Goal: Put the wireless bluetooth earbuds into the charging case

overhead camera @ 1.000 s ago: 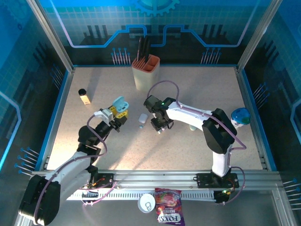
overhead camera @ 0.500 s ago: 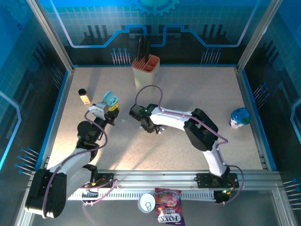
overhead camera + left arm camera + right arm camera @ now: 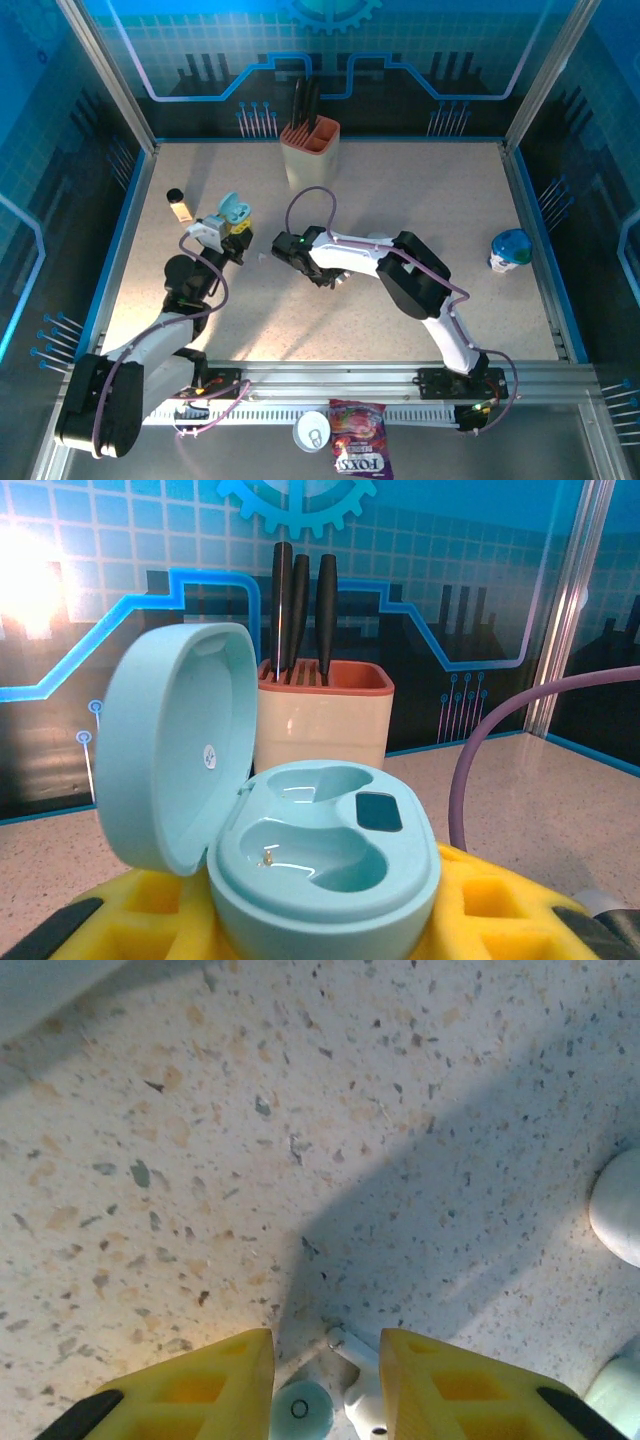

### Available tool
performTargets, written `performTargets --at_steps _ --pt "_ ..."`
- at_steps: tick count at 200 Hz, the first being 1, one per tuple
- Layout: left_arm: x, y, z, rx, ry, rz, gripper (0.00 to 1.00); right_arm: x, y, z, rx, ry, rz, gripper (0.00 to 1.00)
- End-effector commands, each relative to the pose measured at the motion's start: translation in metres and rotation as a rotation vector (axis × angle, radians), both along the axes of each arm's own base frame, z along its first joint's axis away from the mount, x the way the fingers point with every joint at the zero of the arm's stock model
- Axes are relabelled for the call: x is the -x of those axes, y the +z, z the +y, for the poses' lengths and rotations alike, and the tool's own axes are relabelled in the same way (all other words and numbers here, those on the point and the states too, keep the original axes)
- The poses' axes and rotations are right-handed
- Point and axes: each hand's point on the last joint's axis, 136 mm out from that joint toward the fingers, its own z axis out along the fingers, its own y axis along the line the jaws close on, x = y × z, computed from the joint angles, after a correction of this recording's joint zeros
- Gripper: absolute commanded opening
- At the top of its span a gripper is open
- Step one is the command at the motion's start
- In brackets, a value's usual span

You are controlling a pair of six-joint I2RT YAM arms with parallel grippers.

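My left gripper (image 3: 232, 226) is shut on the pale teal charging case (image 3: 325, 865), which sits between its yellow fingers (image 3: 120, 920). The case's lid (image 3: 170, 770) stands open to the left, and both wells are bare. In the top view the case (image 3: 233, 208) is at the table's left. Just to its right, my right gripper (image 3: 292, 252) points down at the table. In the right wrist view its yellow fingers (image 3: 200, 1380) stand on both sides of a white earbud with a teal tip (image 3: 340, 1395) lying on the table. A tiny white bit (image 3: 262, 257) lies between the two grippers.
A beige knife block (image 3: 310, 150) stands at the back centre. A small black-capped bottle (image 3: 178, 205) is at the left and a blue-lidded cup (image 3: 510, 250) at the right. A white rounded thing (image 3: 620, 1210) and a pale teal one (image 3: 615, 1400) lie just right of my right gripper.
My right arm swung left toward the left gripper and came down over the earbud, its jaws narrowing onto it. The left gripper moved the case slightly back and left, then held still.
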Motion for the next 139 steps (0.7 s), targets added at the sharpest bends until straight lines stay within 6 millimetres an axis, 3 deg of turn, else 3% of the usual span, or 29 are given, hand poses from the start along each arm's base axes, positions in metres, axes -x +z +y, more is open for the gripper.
performTargets --at_steps 1,139 --pt "0.002 0.025 0.000 0.017 -0.014 -0.084 0.30 0.005 0.009 -0.003 0.039 -0.007 -0.006 0.34" --pt "0.005 0.025 -0.001 0.012 -0.026 -0.089 0.30 0.029 0.000 -0.002 0.043 0.003 0.073 0.34"
